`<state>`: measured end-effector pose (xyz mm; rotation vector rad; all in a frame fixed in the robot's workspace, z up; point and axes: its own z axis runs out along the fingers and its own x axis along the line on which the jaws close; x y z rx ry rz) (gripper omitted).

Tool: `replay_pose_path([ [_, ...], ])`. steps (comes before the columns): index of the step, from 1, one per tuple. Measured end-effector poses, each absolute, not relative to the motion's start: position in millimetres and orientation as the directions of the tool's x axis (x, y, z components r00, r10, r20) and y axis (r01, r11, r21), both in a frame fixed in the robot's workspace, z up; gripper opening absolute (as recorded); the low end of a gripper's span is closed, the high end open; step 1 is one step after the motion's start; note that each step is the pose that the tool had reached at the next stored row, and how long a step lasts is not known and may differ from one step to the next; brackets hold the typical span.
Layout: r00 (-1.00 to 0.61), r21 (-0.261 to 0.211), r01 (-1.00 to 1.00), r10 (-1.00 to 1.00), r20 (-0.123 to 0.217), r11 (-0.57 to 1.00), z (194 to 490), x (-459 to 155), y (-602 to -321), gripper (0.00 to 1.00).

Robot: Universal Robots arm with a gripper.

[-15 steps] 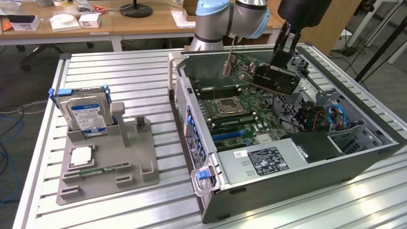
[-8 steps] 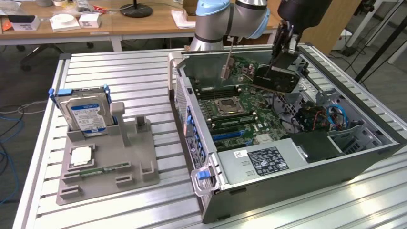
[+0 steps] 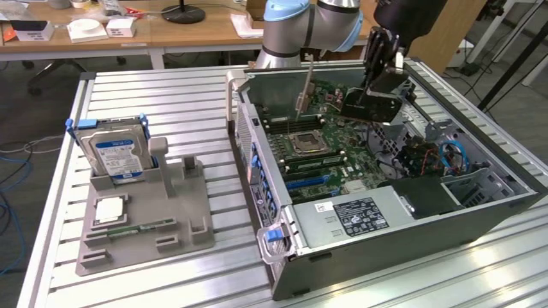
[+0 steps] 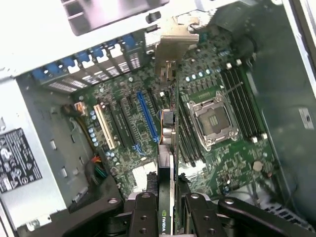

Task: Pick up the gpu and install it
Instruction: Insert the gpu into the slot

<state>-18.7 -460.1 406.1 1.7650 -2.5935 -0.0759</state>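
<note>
Holding the gpu (image 3: 347, 102) edge-on over the open case (image 3: 411, 218), I had the hand (image 3: 374, 102) clamped on the card at the end away from its bracket (image 3: 305, 90). The wrist view backed that up: black fingers (image 4: 143, 217) pressed flat on either face of the board, green NVIDIA label between them.

Card was not seated. It hung clear above the motherboard (image 3: 312, 154), in the part of the case nearest the desk's far edge. The case itself sat toward the desk (image 3: 171, 90) edge on the exterior view's right.

I judged the vertical hold deliberate: contact edge pointed down at the slots, bracket leading toward the case wall with the blue retainer tabs (image 4: 74, 64). From the wrist, the card's line ran just beside the long blue slot (image 4: 148, 116), CPU socket (image 4: 213, 118) on its other side. Couldn't tell which slot it was lined up with.

Materials: slim dark board, silvery stamped bracket with a bent tab, green motherboard, grey sheet-metal case, ribbed aluminium desk. Near the desk edge on the exterior view's left, a grey moulded fixture (image 3: 184, 212) held the hard drive (image 3: 115, 154) upright and the memory stick (image 3: 141, 227) flat in a groove.
</note>
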Motion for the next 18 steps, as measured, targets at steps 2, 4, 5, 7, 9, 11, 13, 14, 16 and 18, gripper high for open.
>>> replay_pose_path([
  [2, -0.334, 0.042, -0.942, -0.942, -0.024, 0.333, 406.0, -18.7, -460.1, 0.26],
  [4, -0.301, 0.042, -0.953, -0.953, -0.024, 0.300, 405.9, -18.7, -460.1, 0.26],
  [5, -0.285, 0.042, -0.958, -0.958, -0.024, 0.284, 405.9, -18.7, -460.1, 0.26],
  [7, -0.253, 0.042, -0.967, -0.967, -0.024, 0.252, 405.7, -18.7, -460.1, 0.26],
  [9, -0.224, 0.042, -0.974, -0.974, -0.024, 0.222, 405.6, -18.7, -460.1, 0.26],
  [11, -0.195, 0.042, -0.980, -0.981, -0.024, 0.194, 405.5, -18.7, -460.0, 0.26],
  [13, -0.174, 0.042, -0.984, -0.985, -0.024, 0.172, 405.5, -18.7, -460.0, 0.26],
  [14, -0.164, 0.042, -0.986, -0.986, -0.024, 0.163, 405.5, -18.7, -460.0, 0.26],
  [16, -0.145, 0.042, -0.989, -0.989, -0.024, 0.144, 405.4, -18.7, -460.0, 0.26],
  [18, -0.126, 0.042, -0.991, -0.992, -0.024, 0.125, 405.4, -18.7, -460.0, 0.26],
])
